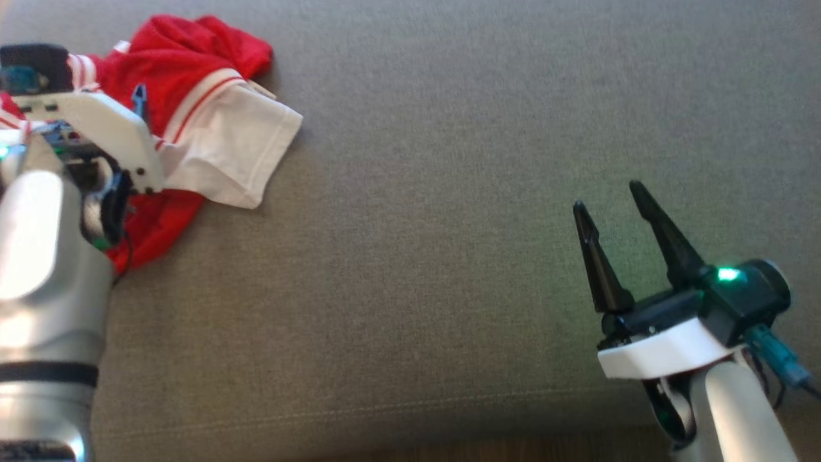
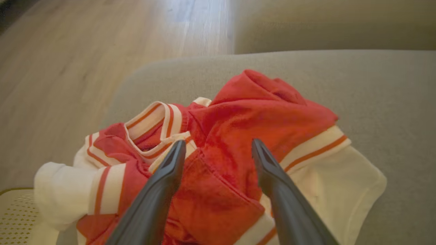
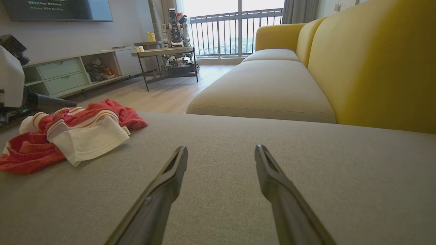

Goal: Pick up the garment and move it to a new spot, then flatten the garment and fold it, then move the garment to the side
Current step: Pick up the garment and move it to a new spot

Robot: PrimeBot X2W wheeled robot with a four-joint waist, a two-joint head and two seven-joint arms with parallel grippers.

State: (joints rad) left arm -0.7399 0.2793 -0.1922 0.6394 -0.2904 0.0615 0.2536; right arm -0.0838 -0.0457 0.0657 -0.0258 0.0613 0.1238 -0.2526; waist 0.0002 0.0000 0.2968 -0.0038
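Observation:
The garment (image 1: pixel 199 96) is a crumpled red shirt with white sleeves and red-striped bands, lying at the far left of the grey seat cushion (image 1: pixel 449 192). My left gripper (image 2: pixel 218 146) hovers open just above the garment (image 2: pixel 238 112), one finger on each side of a red fold and nothing pinched. Its white wrist (image 1: pixel 102 128) covers part of the cloth in the head view. My right gripper (image 1: pixel 608 197) stands open and empty over bare cushion at the lower right, far from the garment (image 3: pixel 78 132). In its own view, the right gripper (image 3: pixel 221 149) points along the cushion.
A yellow backrest (image 3: pixel 374 61) runs along the right side, and a second seat cushion (image 3: pixel 265 88) lies beyond a seam. Wooden floor (image 2: pixel 68 51) drops off past the cushion's left end. A low table (image 3: pixel 163 52) and a drawer cabinet (image 3: pixel 61 73) stand across the room.

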